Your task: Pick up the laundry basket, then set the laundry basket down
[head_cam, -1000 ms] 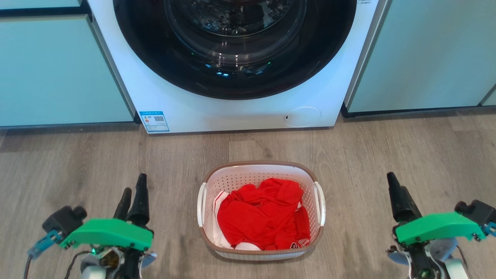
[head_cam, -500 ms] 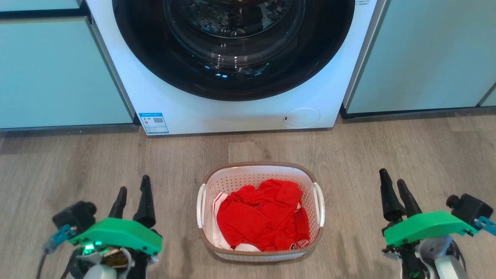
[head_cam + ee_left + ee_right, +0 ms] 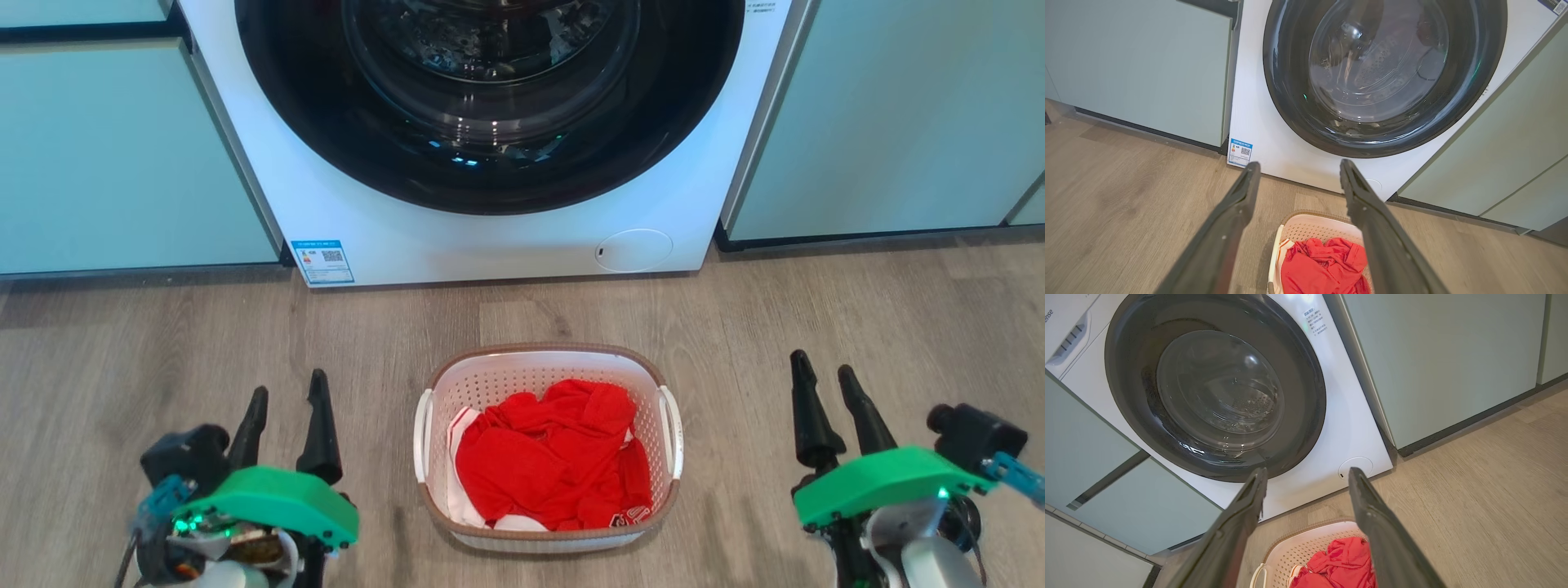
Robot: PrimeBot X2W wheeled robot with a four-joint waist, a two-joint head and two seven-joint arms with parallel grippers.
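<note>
Basket (image 3: pixel 539 349) sits on the floor (image 3: pixel 163 343), dead centre in front of the robot and just short of the washer (image 3: pixel 490 245). There's a heap of red clothes (image 3: pixel 555 457) inside. It's flat on its base, not lifted, so pick-up hasn't begun.

L gripper (image 3: pixel 288 389) hangs off to the basket's left with fingers parted and nothing between them. R gripper (image 3: pixel 823 367) hangs off to the right, same story: a clear gap and empty. Both point fwd toward the washer, running alongside the basket rather than at it.

Key relation: the two white handles are on the basket's sides. The L handle (image 3: pixel 422 433) faces the L arm and the R handle (image 3: pixel 674 429) faces the R arm. The long axis looks to run side to side across the robot, tho the downward angle makes that approx.

So the basket lies inboard of both grippers, between them, and neither is touching it. The gaps are about even, w/ L maybe a shade nearer. Wrist views have the basket low and just beyond the fingertips.

Best guess is each arm needs to swing inward and drop to its own handle. It reads as a two-arm lift, as one side alone would likely tip the load.
</note>
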